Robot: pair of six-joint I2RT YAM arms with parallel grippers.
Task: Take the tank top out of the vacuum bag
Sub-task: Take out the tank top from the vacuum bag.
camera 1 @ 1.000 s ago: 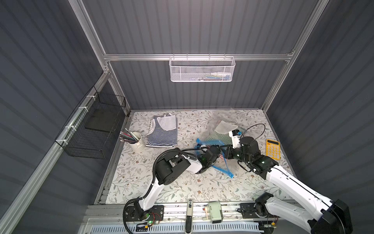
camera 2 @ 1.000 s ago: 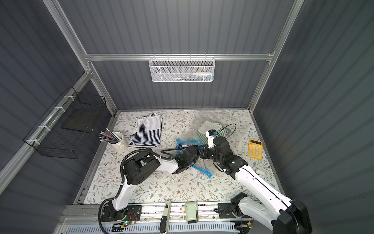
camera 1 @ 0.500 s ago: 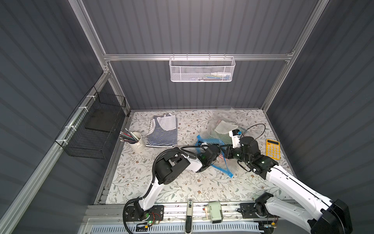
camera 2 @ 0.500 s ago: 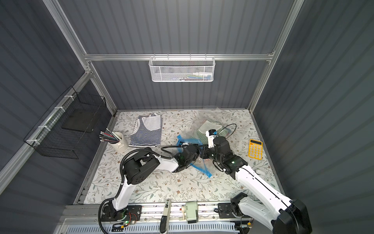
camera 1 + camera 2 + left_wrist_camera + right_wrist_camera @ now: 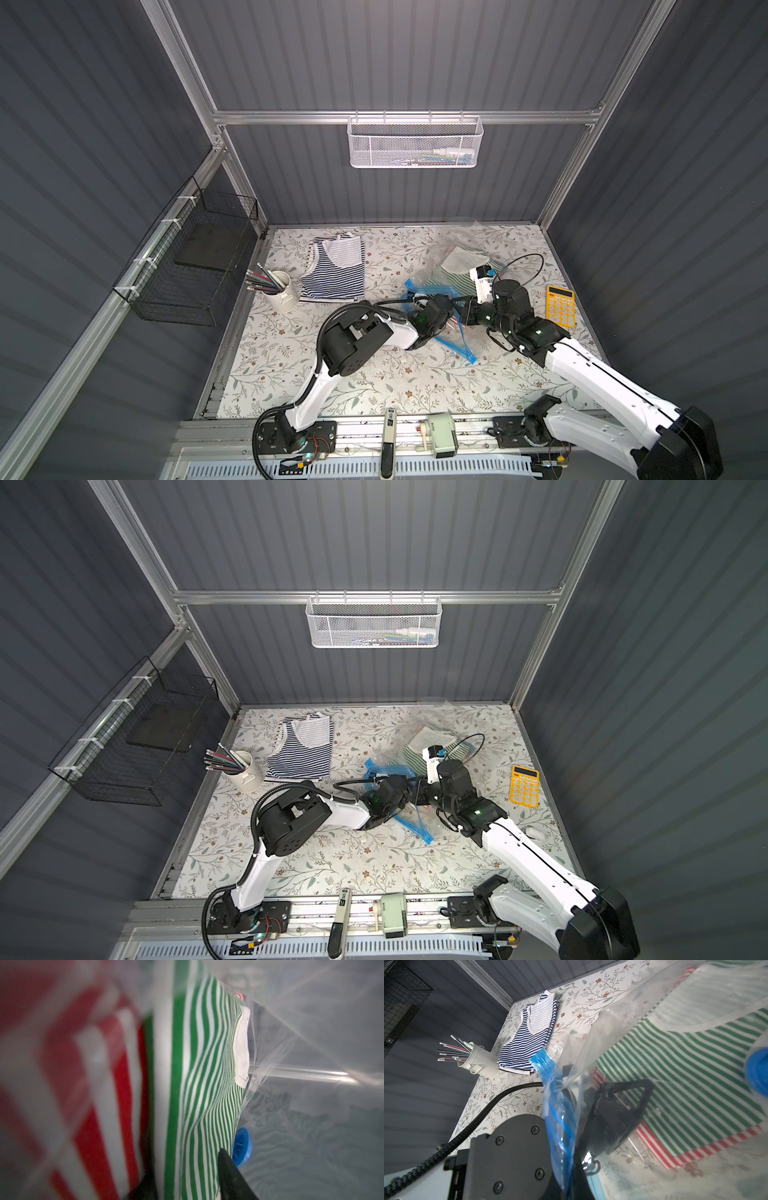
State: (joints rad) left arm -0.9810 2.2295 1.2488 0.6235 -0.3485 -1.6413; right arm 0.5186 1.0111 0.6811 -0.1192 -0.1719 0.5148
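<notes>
Vacuum bag (image 5: 432, 266) is noted on the floral worktop (image 5: 374, 374), on the right arm's side, mouth open. Its blue zip strip (image 5: 456, 348) is pinched in the fully closed jaws of the right gripper (image 5: 462, 316). The left gripper (image 5: 187, 1176) is placed inside the bag. Its jaws, part open, are around the green-striped tank top (image 5: 685, 1084), which is stacked on a red-striped one (image 5: 654, 1142) inside the bag.

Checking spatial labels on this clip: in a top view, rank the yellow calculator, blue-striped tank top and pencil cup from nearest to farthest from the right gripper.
From the right gripper, shut on the vacuum bag:
1. yellow calculator, off to its right.
2. blue-striped tank top, to its left and farther back.
3. pencil cup, farther left, beside that top.
</notes>
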